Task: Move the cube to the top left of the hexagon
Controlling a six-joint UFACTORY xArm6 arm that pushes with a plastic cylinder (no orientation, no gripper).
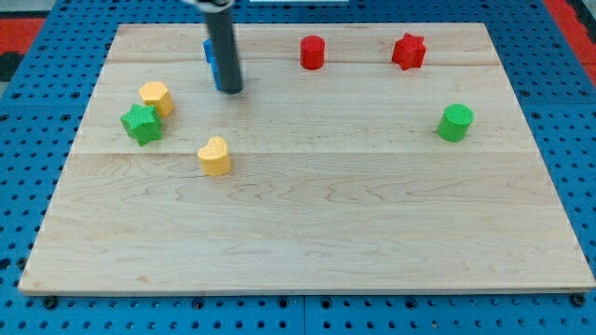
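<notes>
1. While nearest the view's bottom lies the yellow heart [214, 156], the green star [141, 124] touches the yellow hexagon [156, 97] further up-left.
2. At the right sits the green cylinder [455, 123].
3. My tip [230, 90] stands just right of the blue cube [210, 54], seemingly touching; no jaws exist.
4. Farthest: red cylinder [313, 52], red star [408, 51].

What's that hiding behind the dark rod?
A blue block peeks out behind the rod, just left of my tip. Only its left edge shows; the rod covers the rest, so its shape stays unclear.
</notes>
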